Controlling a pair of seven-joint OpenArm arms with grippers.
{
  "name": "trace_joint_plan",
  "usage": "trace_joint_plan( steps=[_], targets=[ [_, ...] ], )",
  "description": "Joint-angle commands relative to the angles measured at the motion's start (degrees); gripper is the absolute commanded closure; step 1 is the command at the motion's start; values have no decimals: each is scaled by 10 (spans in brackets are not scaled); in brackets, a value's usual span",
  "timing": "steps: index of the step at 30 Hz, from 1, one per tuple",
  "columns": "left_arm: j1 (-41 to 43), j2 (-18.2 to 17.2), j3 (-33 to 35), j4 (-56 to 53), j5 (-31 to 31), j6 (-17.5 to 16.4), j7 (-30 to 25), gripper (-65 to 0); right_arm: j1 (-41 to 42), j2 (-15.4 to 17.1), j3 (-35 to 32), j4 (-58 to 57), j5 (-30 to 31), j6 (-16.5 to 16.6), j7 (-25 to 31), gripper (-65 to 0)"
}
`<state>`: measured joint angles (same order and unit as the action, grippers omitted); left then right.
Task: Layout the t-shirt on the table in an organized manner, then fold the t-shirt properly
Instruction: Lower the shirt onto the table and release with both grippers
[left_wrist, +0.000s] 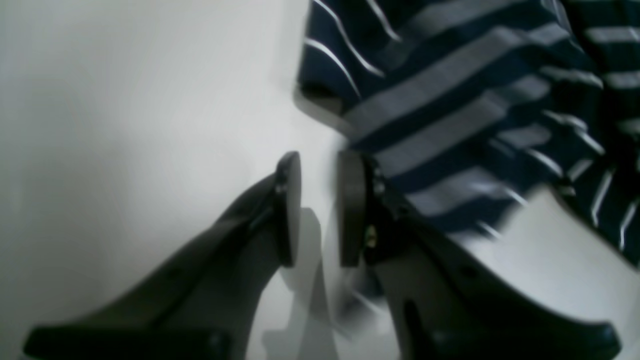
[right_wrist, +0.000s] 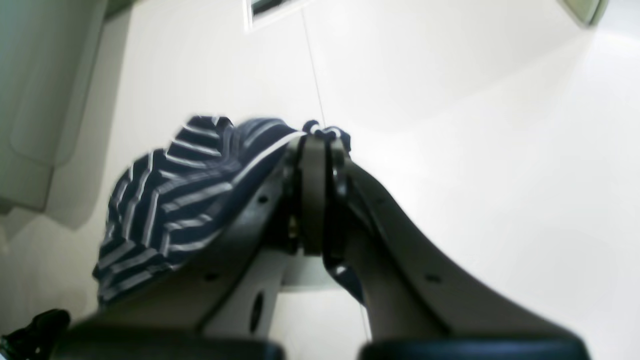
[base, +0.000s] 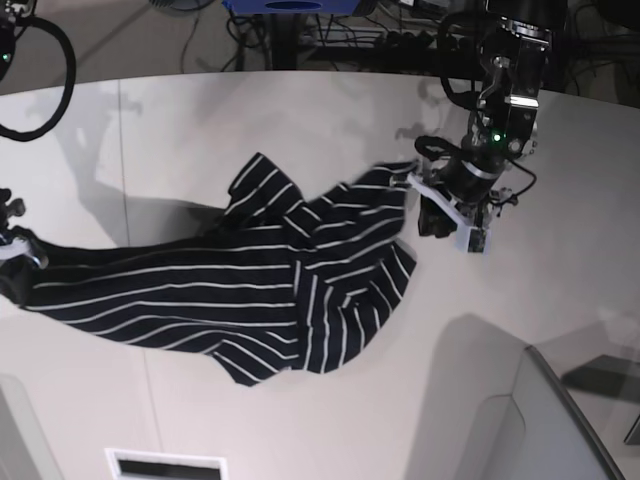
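The dark navy t-shirt (base: 260, 285) with thin white stripes lies crumpled and stretched across the white table (base: 300, 110), from the left edge toward the right. My right gripper (right_wrist: 322, 142) is shut on a bunched edge of the t-shirt (right_wrist: 170, 200) at the far left of the base view (base: 14, 268). My left gripper (left_wrist: 320, 210) hovers over bare table (left_wrist: 125, 125) with its pads slightly apart and nothing between them. The t-shirt (left_wrist: 450, 90) lies just beside and behind its right finger. In the base view this gripper (base: 440, 222) sits beside the shirt's right edge.
A black cable loop (base: 40, 75) lies at the table's back left. A grey panel (base: 545, 425) rises at the front right. A white framed slot (base: 165, 465) sits at the front edge. A thin seam (right_wrist: 312, 75) crosses the tabletop. Cables and equipment stand behind the far edge.
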<state>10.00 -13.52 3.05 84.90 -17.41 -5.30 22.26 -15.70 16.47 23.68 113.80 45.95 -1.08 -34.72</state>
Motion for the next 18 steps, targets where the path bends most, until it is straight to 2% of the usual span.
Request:
trace_joint_plan(
  steps=[1, 6, 10, 13, 18],
  targets=[
    [-17, 5, 8, 7, -4, 2, -14, -128, 4, 8, 12, 11, 2, 2, 14, -2],
    [-68, 56, 52, 5, 0, 2, -13, -128, 12, 8, 18, 11, 2, 2, 6, -2],
    [-105, 79, 97, -13, 0, 2, -13, -128, 28, 8, 19, 9, 1, 2, -26, -2],
    [-129, 97, 121, -49, 0, 2, -13, -128, 33, 8, 19, 9, 0, 2, -30, -2],
    [-141, 101, 147, -85, 0, 2, -16, -128, 37, 33, 20, 10, 0, 2, -26, -2]
  ],
)
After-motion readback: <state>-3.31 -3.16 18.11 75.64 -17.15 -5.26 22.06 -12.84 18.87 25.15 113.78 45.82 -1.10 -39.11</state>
